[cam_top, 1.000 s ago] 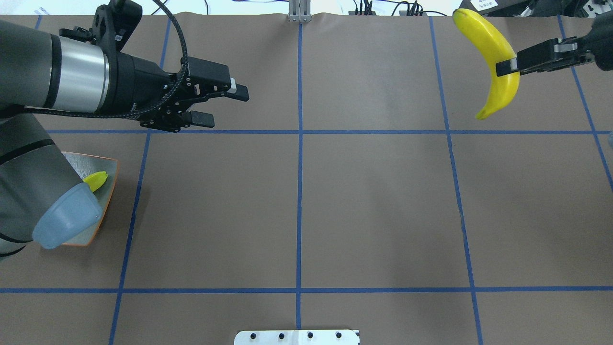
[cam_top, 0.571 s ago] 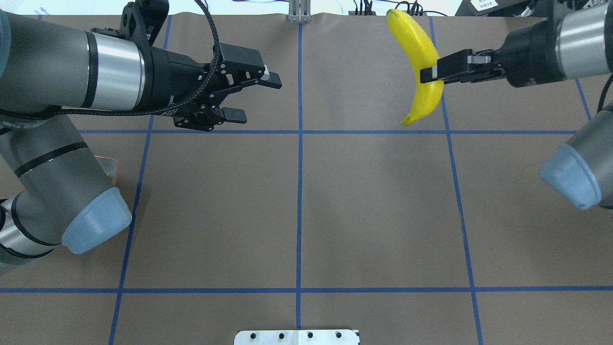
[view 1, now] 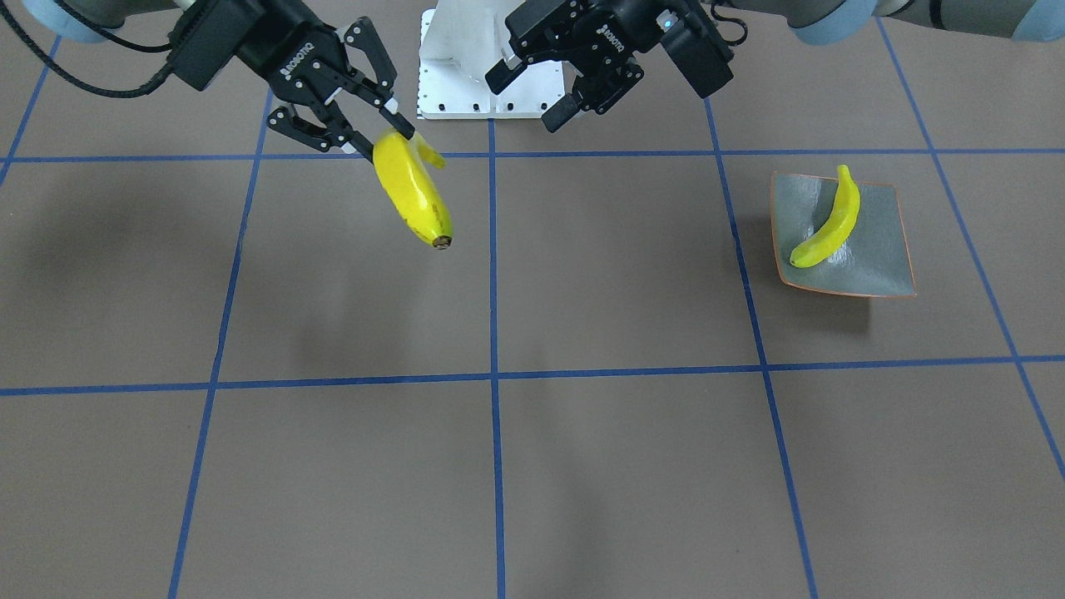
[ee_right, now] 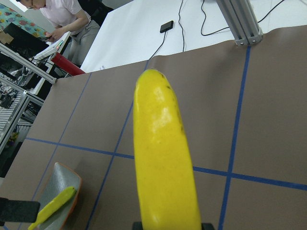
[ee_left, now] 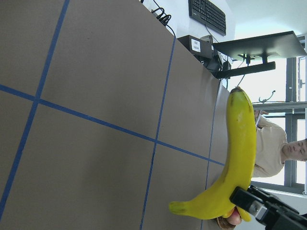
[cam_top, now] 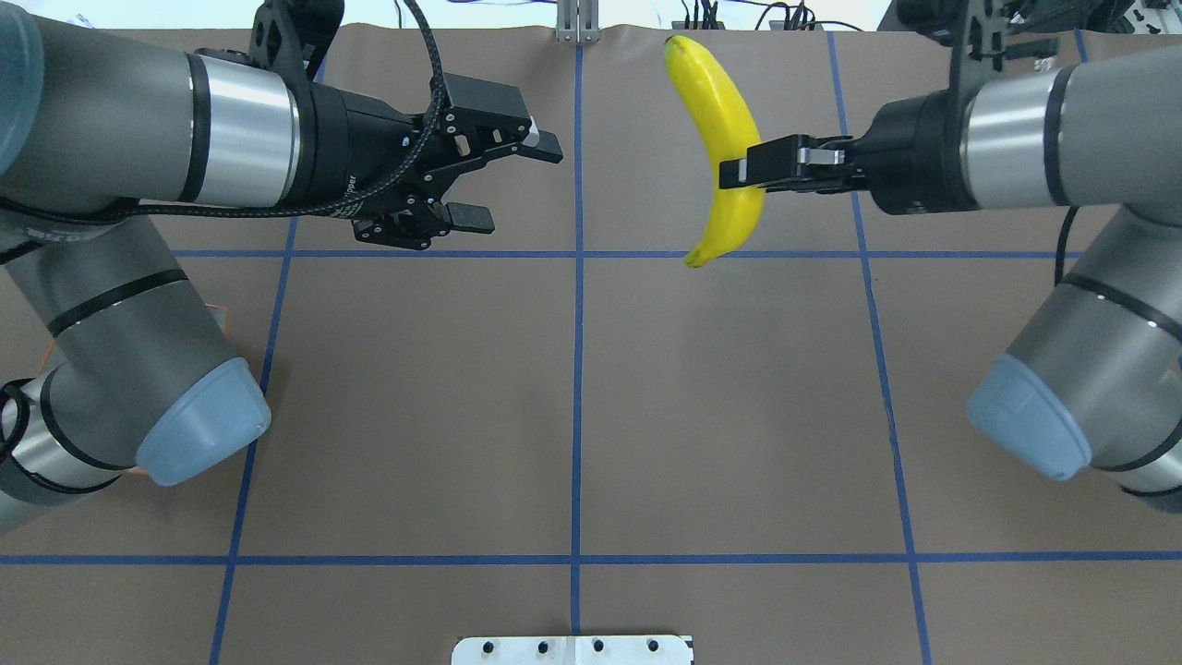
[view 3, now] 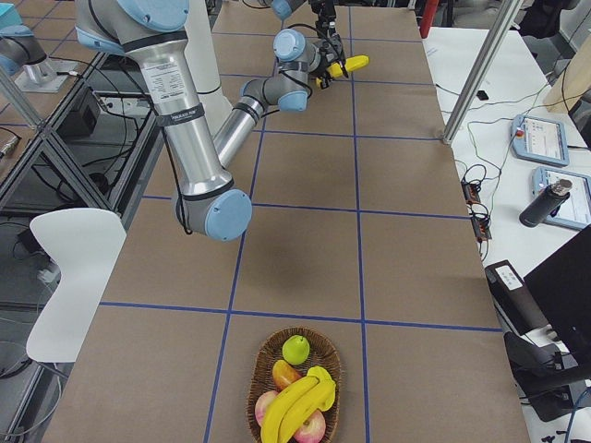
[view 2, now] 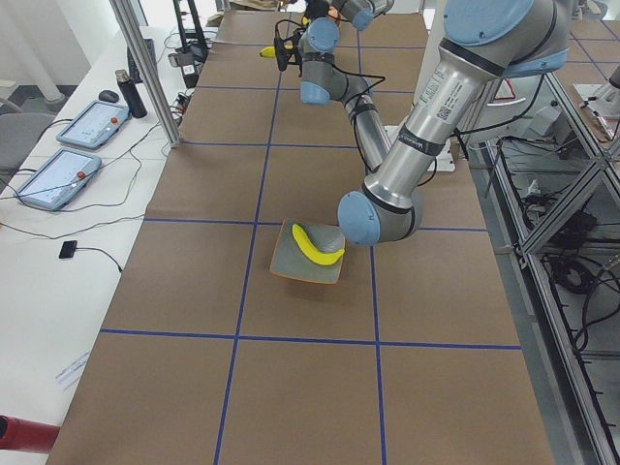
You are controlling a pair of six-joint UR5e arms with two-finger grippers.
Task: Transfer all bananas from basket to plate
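Yellow against the brown surface [cam_top: 591, 416], the held banana [cam_top: 725, 157] hung clear of the paper, just to the robot's right of the blue centre line [cam_top: 578, 369]. It was clamped a little below mid-length by the closed fingers of the right hand [cam_top: 739, 173]. Its long axis ran nearly fore-and-aft in the overhead view, dark tip pointing away from the robot and stem end toward it. That put it roughly square to the line joining the two hands. The left hand [cam_top: 517, 185] stood opposite across the centre line, empty, with its jaws spread and their opening turned toward the fruit; the two hands were near one another but apart. The left wrist view showed the banana broadside, with free length above the right hand's grip and a shorter stub below it. The plate [view 1: 882, 270] lay well off on the robot's left, close to the left arm's elbow, with a second banana [view 1: 826, 225] lying diagonally on it. The basket [view 3: 254, 378] sat at the far end of the surface on the robot's right, holding further bananas [view 3: 295, 406] among other fruit [view 3: 295, 349]. The left arm was therefore by far the nearer to the plate, and the arrangement read as the approach to a hand-over. For that, the left hand would probably have to close across the banana's free upper length, clear of the right hand's fingers.
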